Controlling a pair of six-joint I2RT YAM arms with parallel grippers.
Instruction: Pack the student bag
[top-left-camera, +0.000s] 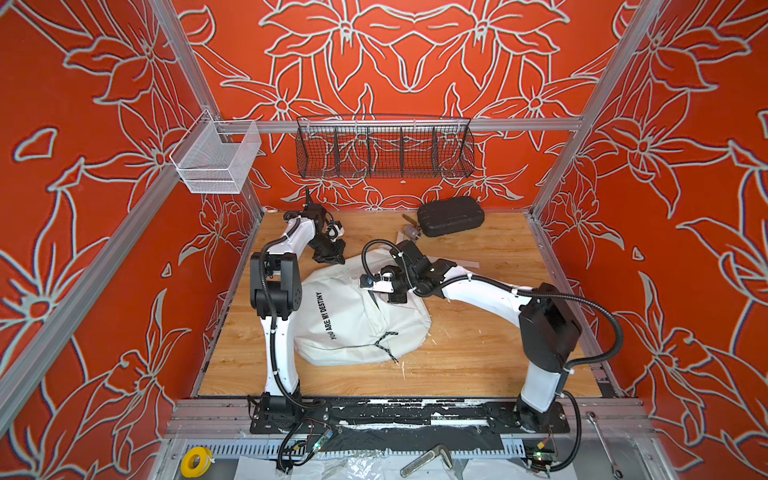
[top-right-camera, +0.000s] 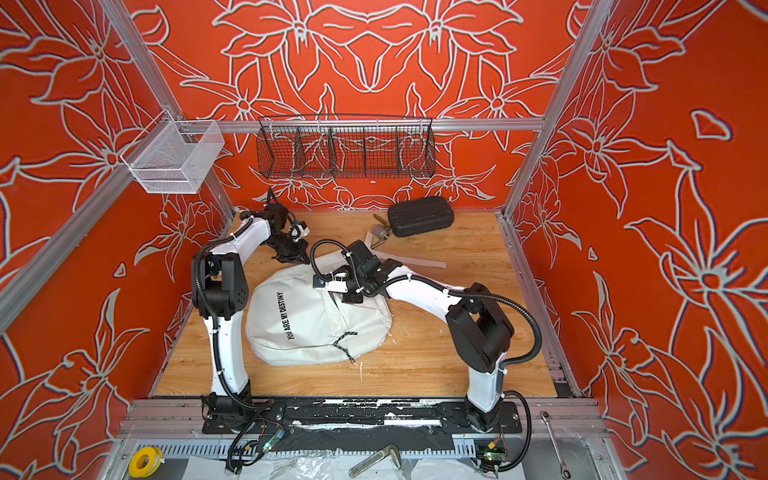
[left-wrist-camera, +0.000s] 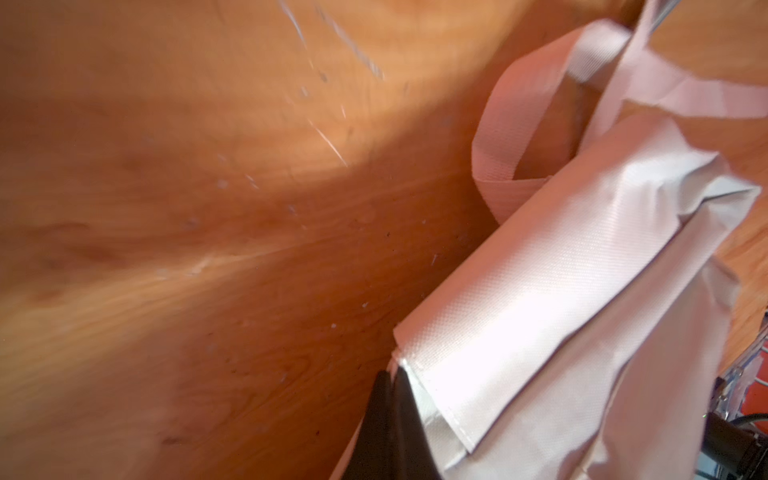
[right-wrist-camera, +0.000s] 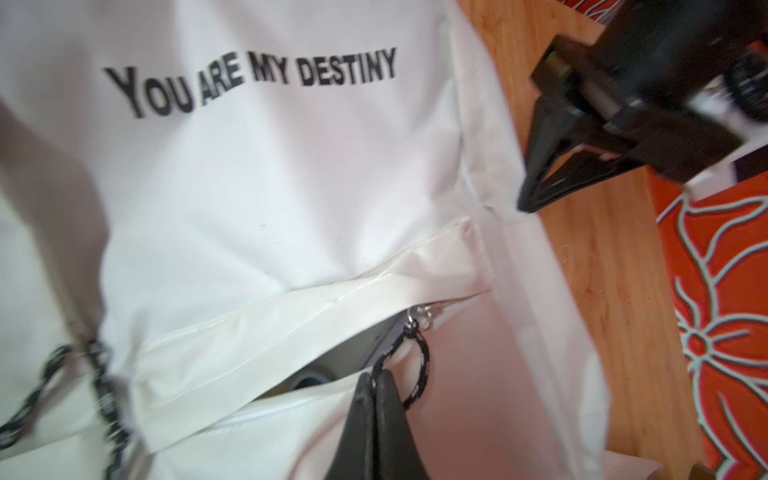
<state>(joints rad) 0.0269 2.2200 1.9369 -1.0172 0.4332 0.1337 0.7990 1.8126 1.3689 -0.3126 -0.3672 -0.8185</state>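
Note:
The white student bag (top-left-camera: 353, 328) (top-right-camera: 307, 328) lies flat on the wooden floor, its "YOU ARE MY DESTINY" print facing up. My left gripper (top-left-camera: 330, 255) (left-wrist-camera: 392, 376) is shut on the bag's far-left fabric edge (left-wrist-camera: 419, 374); the right wrist view shows its tips (right-wrist-camera: 525, 203) at that edge. My right gripper (top-left-camera: 395, 297) (right-wrist-camera: 376, 378) rests over the bag's top and is shut on a black zipper cord (right-wrist-camera: 422, 370). The zipper there gapes, and something dark grey (right-wrist-camera: 353, 353) shows inside. Another black cord (top-left-camera: 386, 345) lies on the front pocket.
A black hard case (top-left-camera: 451, 216) (top-right-camera: 419, 216) sits at the back of the floor, with a small metal object (top-left-camera: 411, 232) beside it. White straps (top-right-camera: 415, 262) (left-wrist-camera: 498, 137) trail behind the bag. A black wire basket (top-left-camera: 384, 151) and a white one (top-left-camera: 216, 160) hang on the rails.

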